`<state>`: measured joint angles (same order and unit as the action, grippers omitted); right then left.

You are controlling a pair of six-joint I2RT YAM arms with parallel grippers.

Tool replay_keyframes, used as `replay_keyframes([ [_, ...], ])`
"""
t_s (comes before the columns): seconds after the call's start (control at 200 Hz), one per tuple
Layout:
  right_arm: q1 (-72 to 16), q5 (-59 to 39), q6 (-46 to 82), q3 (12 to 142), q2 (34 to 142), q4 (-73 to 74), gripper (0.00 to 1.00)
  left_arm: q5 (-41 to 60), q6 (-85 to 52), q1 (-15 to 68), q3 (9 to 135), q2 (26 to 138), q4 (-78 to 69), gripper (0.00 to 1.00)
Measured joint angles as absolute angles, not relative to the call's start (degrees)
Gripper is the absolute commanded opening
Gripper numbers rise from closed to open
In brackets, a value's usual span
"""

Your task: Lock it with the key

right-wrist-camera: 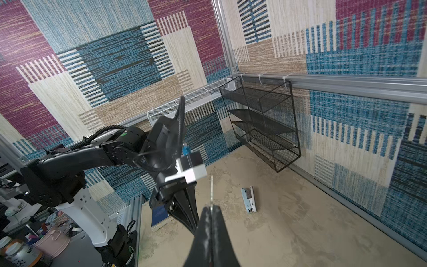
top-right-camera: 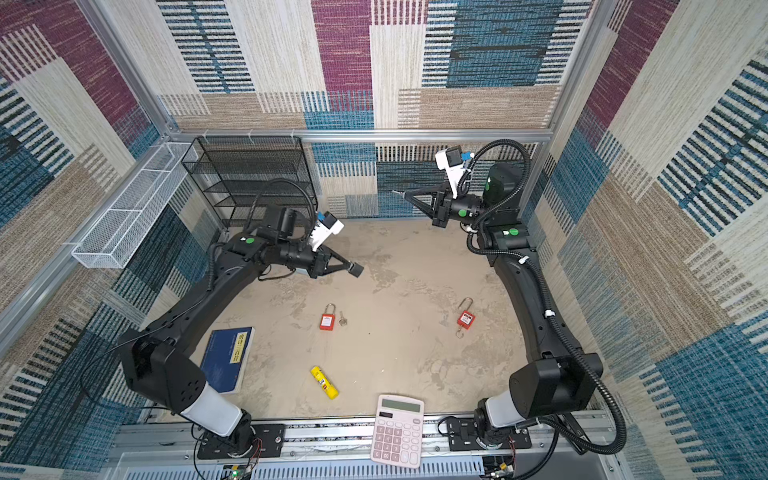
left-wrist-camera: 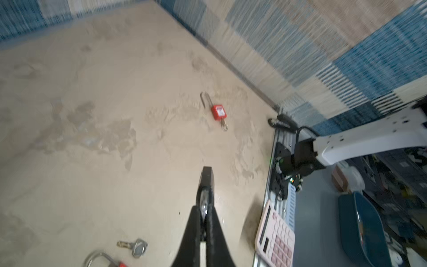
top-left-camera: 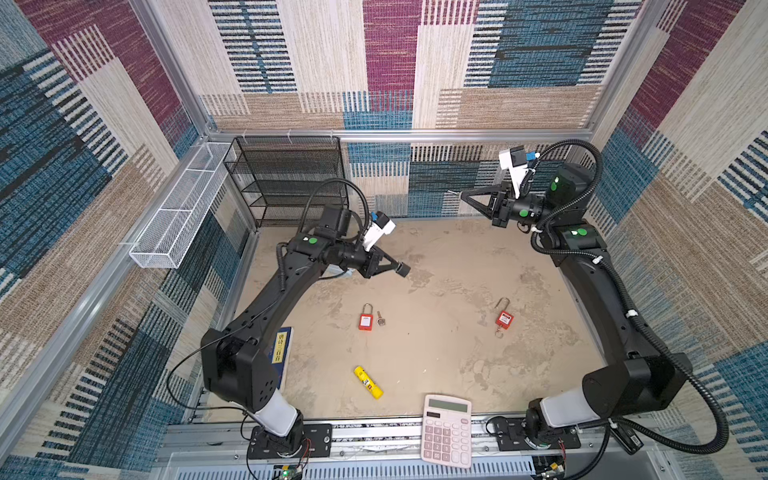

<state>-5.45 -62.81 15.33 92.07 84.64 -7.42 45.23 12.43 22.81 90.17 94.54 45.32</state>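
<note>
Left gripper (top-left-camera: 402, 270) and right gripper (top-left-camera: 461, 193) are hanging closed above the table (top-left-camera: 436, 270).
In both top views, you are seeing a red padlock (top-left-camera: 365, 322) lying mid-table with a loose key (top-left-camera: 380, 320) just beside it. The left wrist view is showing you a second padlock (left-wrist-camera: 218, 112), shackle open. In the right wrist view, the right gripper is clamping a metal sliver (right-wrist-camera: 211, 188), possibly a key seen edge-on.

Walls (top-left-camera: 390, 50): woven patchwork panels in magenta, blue, cream and tan, some blocks striped. Aluminium rail (top-left-camera: 415, 135) runs along the back wall. Floor (top-left-camera: 436, 266): sandy beige, mottled darker. Black mesh rack (top-left-camera: 286, 183), seemingly 4 tiers, hangs from the rail. White mesh trough (top-left-camera: 178, 208), 3 sections, on the side wall. Light even, diffuse.
</note>
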Motion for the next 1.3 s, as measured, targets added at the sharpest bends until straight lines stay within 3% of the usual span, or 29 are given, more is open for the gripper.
replay_keyframes([
  [0.265,-4.49,-60.16,14.22,92.51,84.47,-9.41,0.00,39.55,25.23,26.87,93.27,106.45,58.35,0.00],
  [0.546,-4.03,-59.29,12.71,92.09,82.91,-11.16,0.00,27.86,35.55,30.65,106.13,122.74,72.47,0.00],
  [1.297,-3.73,-60.14,12.99,90.32,82.37,-11.35,0.00,21.43,47.33,32.08,116.79,133.95,79.70,0.00],
])
